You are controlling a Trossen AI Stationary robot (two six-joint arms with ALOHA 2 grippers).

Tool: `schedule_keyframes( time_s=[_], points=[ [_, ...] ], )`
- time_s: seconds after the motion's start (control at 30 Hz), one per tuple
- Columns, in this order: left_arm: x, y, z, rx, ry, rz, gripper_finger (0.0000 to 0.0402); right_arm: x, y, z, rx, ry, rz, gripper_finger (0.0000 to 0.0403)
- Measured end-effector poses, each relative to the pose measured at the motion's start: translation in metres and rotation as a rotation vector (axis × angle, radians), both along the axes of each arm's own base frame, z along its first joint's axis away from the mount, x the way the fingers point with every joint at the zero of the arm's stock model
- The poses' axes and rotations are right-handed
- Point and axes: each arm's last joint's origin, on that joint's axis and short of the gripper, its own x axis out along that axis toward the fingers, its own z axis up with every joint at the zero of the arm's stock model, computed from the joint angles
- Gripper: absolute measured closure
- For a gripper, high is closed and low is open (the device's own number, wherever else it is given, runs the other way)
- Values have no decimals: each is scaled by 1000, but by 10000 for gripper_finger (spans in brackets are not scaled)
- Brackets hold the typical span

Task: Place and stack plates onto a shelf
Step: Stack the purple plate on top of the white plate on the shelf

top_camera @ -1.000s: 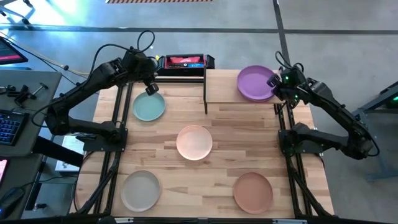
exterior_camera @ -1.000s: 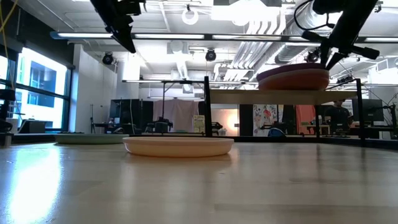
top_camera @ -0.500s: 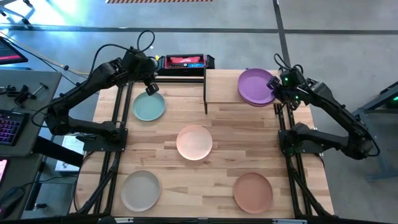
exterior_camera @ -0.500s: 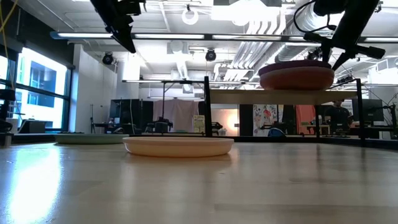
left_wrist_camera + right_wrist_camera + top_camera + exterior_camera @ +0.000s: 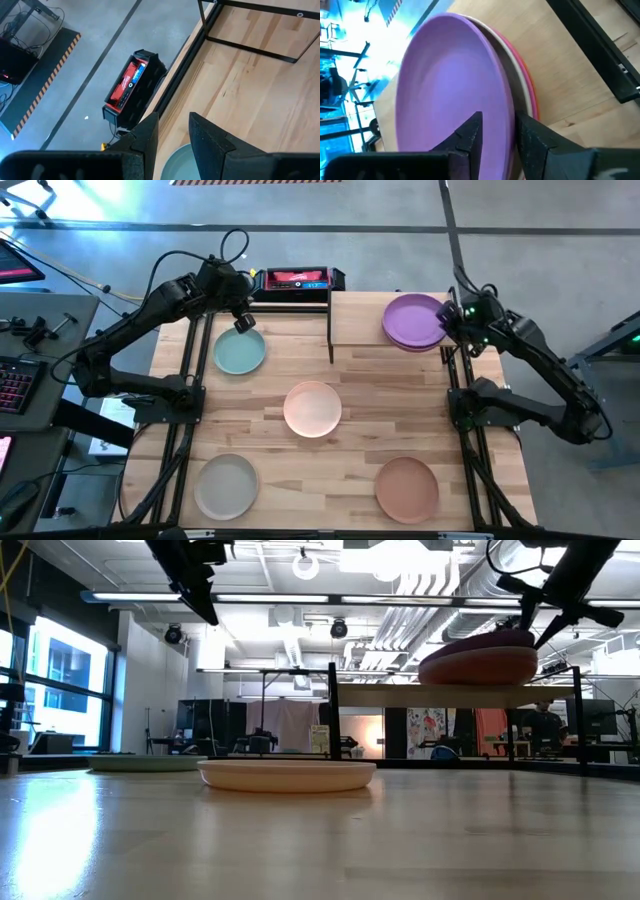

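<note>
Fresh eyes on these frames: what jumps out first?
The purple plate topping a stack on the shelf at the table's far right, with the right gripper at its rim, fingers apart. Four single plates dot the tabletop; the left gripper hovers open over the teal plate.

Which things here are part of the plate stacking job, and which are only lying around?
Job: round purple plate topping the stack on the light wooden shelf; teal plate, peach plate, beige plate, terracotta plate.
Lying about: red and black box.
</note>
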Motion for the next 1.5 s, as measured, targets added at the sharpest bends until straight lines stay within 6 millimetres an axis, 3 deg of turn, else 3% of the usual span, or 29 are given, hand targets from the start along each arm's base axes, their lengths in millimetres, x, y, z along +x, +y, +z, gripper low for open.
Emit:
schedule_keyframes(
  time_s=[1.0,1.3,1.5],
  points=[
    [0,0,0,-11,-17,18,302,-3,-1,-4,25,62,-3,311],
    [0,0,0,-11,-17,18,302,-9,5,19,-9,81,-7,311],
    [0,0,0,-11,-17,18,302,-10,6,19,-3,91,-6,311]
  ],
)
